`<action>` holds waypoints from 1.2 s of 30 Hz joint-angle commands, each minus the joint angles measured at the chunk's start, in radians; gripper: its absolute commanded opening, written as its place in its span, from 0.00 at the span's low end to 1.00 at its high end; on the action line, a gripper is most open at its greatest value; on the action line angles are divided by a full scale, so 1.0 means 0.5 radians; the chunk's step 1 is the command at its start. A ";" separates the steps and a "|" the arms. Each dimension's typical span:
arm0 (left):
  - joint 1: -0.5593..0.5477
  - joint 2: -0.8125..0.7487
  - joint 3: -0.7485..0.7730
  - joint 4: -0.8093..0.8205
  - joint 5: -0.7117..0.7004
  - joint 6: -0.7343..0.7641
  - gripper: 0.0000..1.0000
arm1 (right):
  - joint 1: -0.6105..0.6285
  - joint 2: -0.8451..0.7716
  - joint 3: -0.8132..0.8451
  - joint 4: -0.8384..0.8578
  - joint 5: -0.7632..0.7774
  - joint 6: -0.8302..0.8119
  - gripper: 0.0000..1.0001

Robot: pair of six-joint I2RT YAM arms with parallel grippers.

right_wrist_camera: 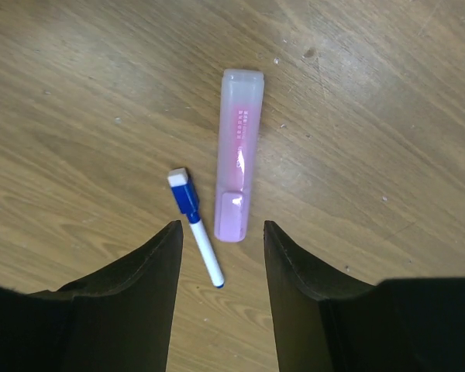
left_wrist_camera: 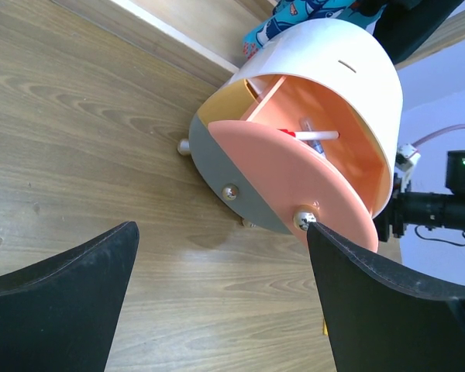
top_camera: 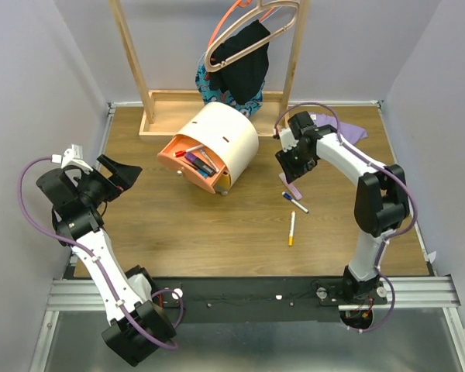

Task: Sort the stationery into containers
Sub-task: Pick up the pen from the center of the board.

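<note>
Right claw (top_camera: 290,172) is moving low over the pink marker (top_camera: 293,188), jaws about halfway open and nothing held in them. The marker lies flat on the table (top_camera: 178,232), in the right half, roughly midway between the far and near edges, well apart from the chest (top_camera: 225,132) nearer the far edge.

In the right wrist view the marker is seen running lengthways into the gap, so the jaws are already turned to close across its narrow width (no wrist twist looks needed). Only its near end sits under the gap though, so the claw would probably be better nudged along towards the marker's middle before it's dropped. Otherwise the marker may tip when lifted.

The thing to be watched is the blue pen (right_wrist_camera: 195,225). It's lying just beside the marker, slanted, with its tip close to one of the fingers (right_wrist_camera: 151,279), and it could easily get pinched or flicked. A straight-down drop and a slow squeeze are suggested, then a level lift and a carry over to the orange drawer (top_camera: 187,161), which is pulled open with pens already in it.

Left claw (top_camera: 116,174) is spread wide and empty near the left edge, pointed at the chest. An orange-tipped pen (top_camera: 291,229) is also left out, closer to the near edge.
</note>
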 commanded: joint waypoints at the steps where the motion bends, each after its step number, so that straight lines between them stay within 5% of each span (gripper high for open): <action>1: -0.007 -0.046 0.046 -0.082 -0.017 0.059 0.99 | 0.001 0.138 0.057 0.027 0.044 -0.093 0.53; 21: 0.002 -0.043 0.055 -0.162 -0.060 0.123 0.99 | -0.002 0.448 -0.014 0.184 0.056 -0.161 0.51; 26: 0.002 -0.028 0.052 -0.144 -0.054 0.102 0.99 | -0.005 0.497 -0.010 0.135 -0.045 -0.127 0.20; 33: 0.005 -0.022 0.043 -0.080 -0.039 0.053 0.99 | -0.036 0.108 -0.026 0.034 -0.073 -0.157 0.13; 36: 0.005 -0.016 0.049 -0.055 -0.027 0.035 0.99 | -0.036 -0.162 0.057 -0.052 -0.330 -0.182 0.13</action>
